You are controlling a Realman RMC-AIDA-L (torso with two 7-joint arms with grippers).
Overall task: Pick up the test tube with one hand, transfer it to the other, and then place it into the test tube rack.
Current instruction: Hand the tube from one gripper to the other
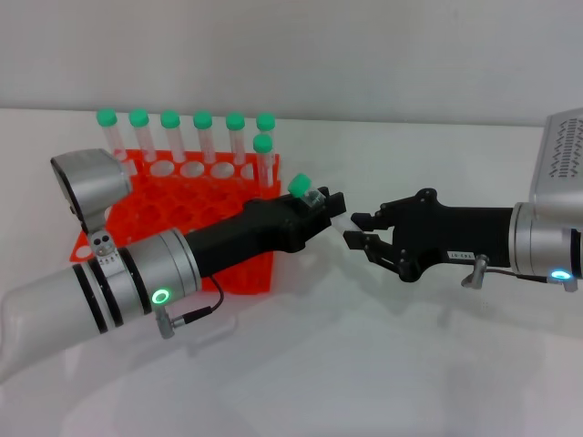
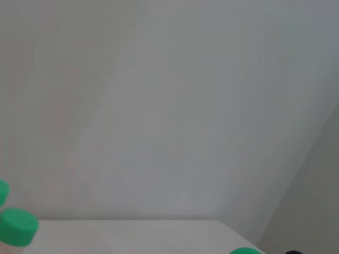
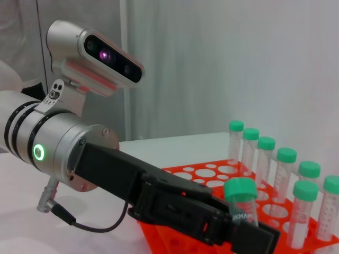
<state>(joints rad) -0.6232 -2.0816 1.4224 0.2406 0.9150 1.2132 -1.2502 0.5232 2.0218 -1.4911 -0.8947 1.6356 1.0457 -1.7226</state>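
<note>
Head view: left gripper (image 1: pixel 321 208) is closing on the test tube (image 1: pixel 314 198).

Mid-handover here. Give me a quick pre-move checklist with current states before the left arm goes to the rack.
1. Left gripper clamped on the test tube: not yet, still closing; the tube sits between its fingers in the head and right wrist views.
2. Right gripper released: cannot tell, fingers are at the tube's lower end.
3. Contact between right fingers and tube tip: cannot tell.
4. Tube attitude: not ok for insertion, it lies tilted, green cap toward the test tube rack.
5. Free holes in the rack: ok, the front rows are open; seven racked tubes fill the back.
6. Tube cap seated: ok.
</note>
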